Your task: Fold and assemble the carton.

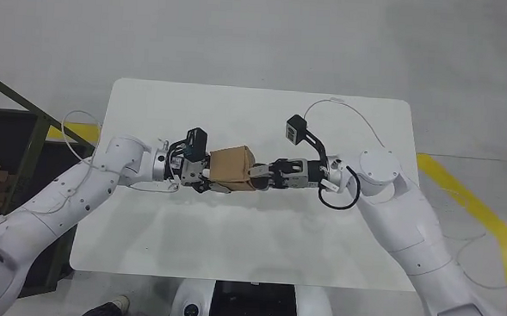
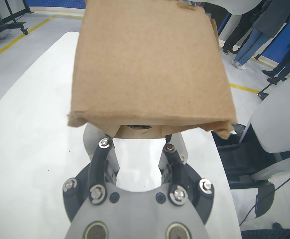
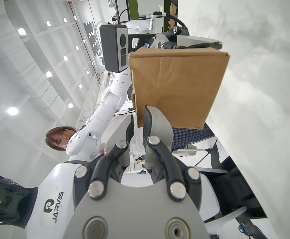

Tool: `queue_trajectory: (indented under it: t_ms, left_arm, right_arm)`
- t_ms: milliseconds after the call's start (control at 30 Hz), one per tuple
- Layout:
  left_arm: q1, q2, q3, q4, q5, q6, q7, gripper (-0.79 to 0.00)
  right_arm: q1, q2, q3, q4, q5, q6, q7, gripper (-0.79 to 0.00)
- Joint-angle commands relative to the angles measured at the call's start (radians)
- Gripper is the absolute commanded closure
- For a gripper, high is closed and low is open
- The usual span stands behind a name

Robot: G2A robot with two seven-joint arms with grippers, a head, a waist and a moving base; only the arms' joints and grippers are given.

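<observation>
Brown carton (image 2: 149, 63) right ahead of the claw (image 2: 138, 141), top panel broad and flat, near edge reaching over the claw's front. Frayed corners at both ends of that edge; a torn nick on the far edge. Under the panel, a shorter flap (image 2: 140, 132) with a small dark cut in it. White counter (image 2: 34, 140) below and to both sides, a few dark specks on it. Beyond the counter, grey floor (image 2: 34, 29) with yellow lines (image 2: 244, 88), and a black wheeled stand (image 2: 13, 20) far off near the blue wall.
</observation>
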Motion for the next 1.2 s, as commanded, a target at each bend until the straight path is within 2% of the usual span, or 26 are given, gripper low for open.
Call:
queue_trajectory:
  t_ms: [0, 133, 567, 633, 767, 1000, 1167]
  left_arm:
    - [0.0, 0.0, 0.002, 0.0, -0.001, 0.0, -0.001, -0.345]
    - [-0.002, -0.001, 0.004, 0.0, -0.002, 0.0, -0.003, -0.345]
    - [-0.005, 0.002, 0.008, -0.001, -0.008, 0.0, -0.005, -0.342]
    - [-0.003, 0.003, 0.007, 0.001, -0.009, 0.0, -0.003, -0.342]
    - [0.003, 0.003, 0.006, 0.016, 0.0, 0.0, 0.0, -0.342]
    - [0.023, -0.011, 0.011, 0.064, 0.089, 0.03, -0.039, -0.348]
    - [0.035, -0.031, 0.014, 0.1, 0.12, 0.07, -0.058, -0.351]
  right_arm:
    - [-0.001, 0.001, 0.002, -0.004, -0.002, 0.001, 0.0, -0.031]
    - [0.001, -0.001, -0.011, -0.005, -0.004, 0.004, 0.002, 0.0]
    - [0.031, -0.013, -0.043, 0.035, 0.006, -0.012, -0.001, -0.006]
    - [0.028, -0.01, -0.029, 0.033, 0.004, -0.012, -0.004, -0.031]
    - [0.009, 0.002, 0.009, 0.014, -0.016, -0.006, -0.01, -0.203]
    - [-0.054, 0.024, 0.081, -0.039, -0.055, -0.078, -0.034, -0.262]
    - [-0.093, 0.034, 0.11, -0.069, -0.07, -0.11, -0.048, -0.268]
